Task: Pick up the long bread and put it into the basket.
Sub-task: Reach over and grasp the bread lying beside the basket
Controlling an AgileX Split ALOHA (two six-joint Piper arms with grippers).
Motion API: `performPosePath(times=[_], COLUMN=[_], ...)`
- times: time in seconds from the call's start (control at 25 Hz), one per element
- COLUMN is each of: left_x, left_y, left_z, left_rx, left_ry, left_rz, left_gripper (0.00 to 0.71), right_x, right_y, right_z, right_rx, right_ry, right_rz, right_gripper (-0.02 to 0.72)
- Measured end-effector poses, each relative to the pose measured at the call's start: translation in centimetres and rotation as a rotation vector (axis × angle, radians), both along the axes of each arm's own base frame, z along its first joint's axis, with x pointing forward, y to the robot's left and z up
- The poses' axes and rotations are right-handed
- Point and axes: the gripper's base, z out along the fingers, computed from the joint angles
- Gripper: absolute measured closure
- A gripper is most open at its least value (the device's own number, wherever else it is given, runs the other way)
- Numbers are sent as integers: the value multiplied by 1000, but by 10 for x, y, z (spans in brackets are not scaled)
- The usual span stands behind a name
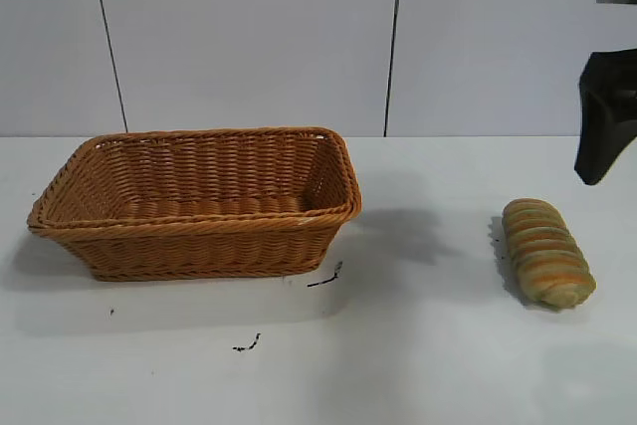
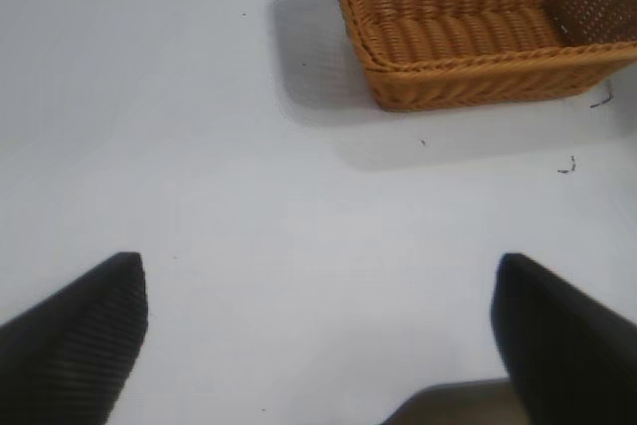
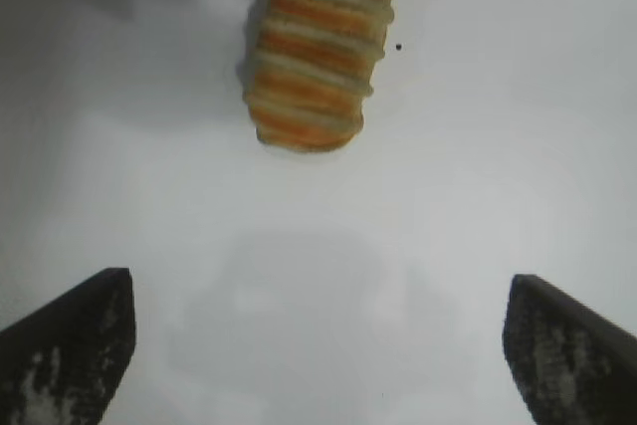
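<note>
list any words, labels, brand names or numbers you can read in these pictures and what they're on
None. No view shows readable text.
long bread: only cross stripes, no label.
basket: plain woven wicker, no tag in view.
table: a few small dark specks and squiggles near the basket, marks rather than letters.
right tool and left tool: dark fingers, both open, no markings.

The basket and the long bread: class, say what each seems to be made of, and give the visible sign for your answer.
The basket: woven wicker or rattan-like strands, possibly plastic imitation; orange-brown, slightly glossy, with visible weave rows and a braided rim.

The long bread: looks like a baked ridged loaf, tan-yellow with orange-brown cross stripes; the very even stripes and smooth surface suggest that it may be a foam or plastic replica. The pictures cannot settle this.
</note>
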Motion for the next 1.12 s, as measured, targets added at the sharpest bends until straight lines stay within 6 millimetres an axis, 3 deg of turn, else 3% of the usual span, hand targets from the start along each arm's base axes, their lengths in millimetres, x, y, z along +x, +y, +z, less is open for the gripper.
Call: performPosePath(times=[0.24,0.64,1.12], left_x=[0,0,0], left_y=[0,0,0], left_z=[0,0,0], left_rx=[0,0,0], left_ry=[0,0,0], left_rz=[0,0,0], left_gripper=[18,18,18], right_x=[30,36,40], right_y=[3,1,1], right_z=[-43,-87,-92], right_rx=[-16,-51,-48], right_ry=[61,137,103], right_rz=[-23,-30,-31], right_gripper=[14,14,14])
